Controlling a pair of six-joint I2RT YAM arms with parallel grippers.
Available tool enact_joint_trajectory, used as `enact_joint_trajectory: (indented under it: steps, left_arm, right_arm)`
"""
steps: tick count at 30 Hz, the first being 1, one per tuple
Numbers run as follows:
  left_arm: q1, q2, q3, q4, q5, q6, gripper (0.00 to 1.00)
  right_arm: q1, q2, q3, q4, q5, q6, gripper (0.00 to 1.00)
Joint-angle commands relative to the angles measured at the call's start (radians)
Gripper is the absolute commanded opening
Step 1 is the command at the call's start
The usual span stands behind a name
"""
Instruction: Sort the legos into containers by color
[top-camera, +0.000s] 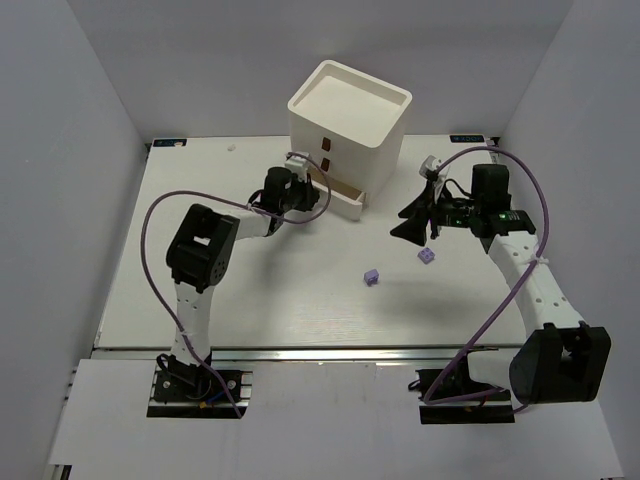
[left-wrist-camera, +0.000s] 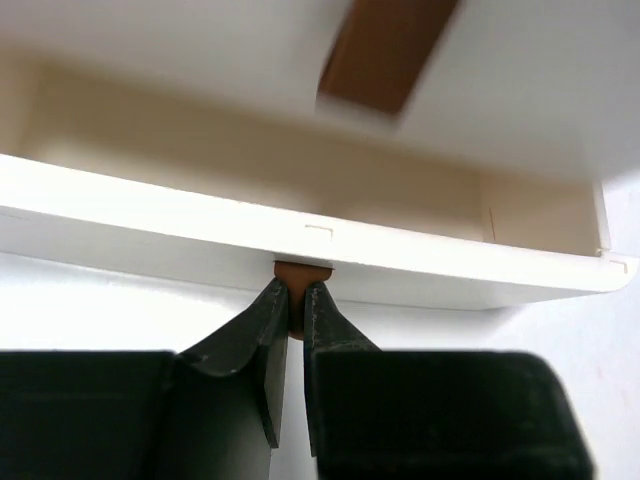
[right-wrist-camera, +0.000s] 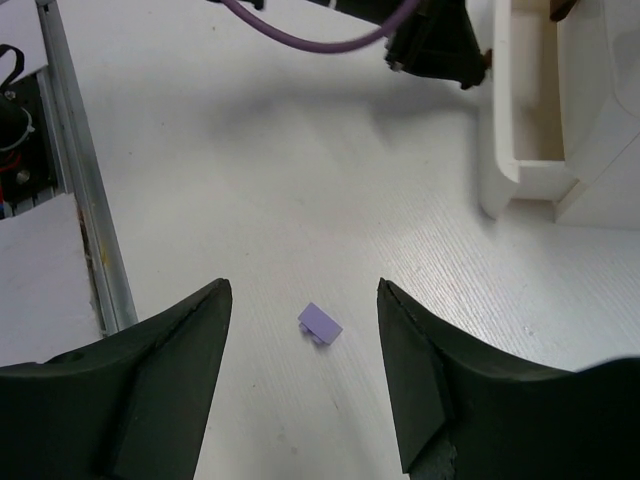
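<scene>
Two lavender bricks (top-camera: 427, 256) lie on the worktop (top-camera: 250, 300), the open right fingers (right-wrist-camera: 200, 340) above one. The left fingers (left-wrist-camera: 270, 308) pinch the bottom drawer's (top-camera: 345, 203) pull (left-wrist-camera: 303, 268) (thin purchase); a skewed tug could slip off.

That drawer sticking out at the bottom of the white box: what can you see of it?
The bottom drawer is shallow, white, plastic-looking, and stands partway out of the white cabinet. What shows of its inside looks empty. Its small red-brown pull is pinched in the left gripper.
</scene>
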Motion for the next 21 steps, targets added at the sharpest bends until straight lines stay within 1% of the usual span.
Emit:
enact_joint_trajectory:
  steps: [1,2,7,8,9,10,11,12,13,14,16,18,19,21]
  left_arm:
    - [0.011,-0.162,-0.122,0.025,-0.003,-0.019,0.0]
    - [0.011,-0.207,-0.174,0.021,-0.005,-0.025,0.0]
    - [0.011,-0.299,-0.286,0.008,-0.013,-0.045,0.0]
    - [0.011,-0.31,-0.295,-0.001,-0.014,-0.048,0.04]
    - [0.011,-0.313,-0.29,-0.016,-0.017,-0.054,0.19]
    - [0.011,-0.315,-0.276,-0.045,-0.032,-0.063,0.52]
    - [0.011,-0.315,-0.26,-0.068,-0.049,-0.075,0.64]
    - [0.011,-0.322,-0.241,-0.09,-0.051,-0.074,0.7]
    - [0.011,-0.328,-0.234,-0.092,-0.046,-0.072,0.72]
    - [0.011,-0.334,-0.227,-0.099,-0.045,-0.081,0.78]
    - [0.011,-0.359,-0.21,-0.119,-0.043,-0.089,0.79]
    - [0.011,-0.384,-0.214,-0.13,-0.037,-0.114,0.78]
    - [0.011,-0.42,-0.231,-0.131,-0.034,-0.138,0.76]
    - [0.011,-0.46,-0.26,-0.13,-0.045,-0.17,0.45]
  right_arm:
    - [0.0,0.005,-0.016,-0.061,0.024,-0.087,0.66]
    - [0.0,0.007,-0.022,-0.072,0.038,-0.115,0.66]
    - [0.005,0.033,-0.016,-0.113,0.067,-0.166,0.67]
    - [0.005,0.039,-0.013,-0.124,0.081,-0.172,0.68]
    - [0.003,0.047,-0.004,-0.133,0.092,-0.181,0.77]
    - [0.005,0.065,0.004,-0.15,0.109,-0.19,0.8]
    - [0.006,0.073,0.012,-0.167,0.151,-0.195,0.85]
    - [0.006,0.083,0.022,-0.175,0.176,-0.204,0.89]
    - [0.009,0.102,0.03,-0.187,0.205,-0.212,0.89]
    - [0.008,0.109,0.035,-0.195,0.274,-0.216,0.89]
    - [0.008,0.128,0.033,-0.175,0.369,-0.193,0.89]
    - [0.002,0.137,0.035,-0.149,0.47,-0.181,0.89]
    - [0.006,0.137,0.021,-0.125,0.591,-0.107,0.89]
    - [0.006,0.134,0.009,-0.078,0.655,-0.069,0.89]
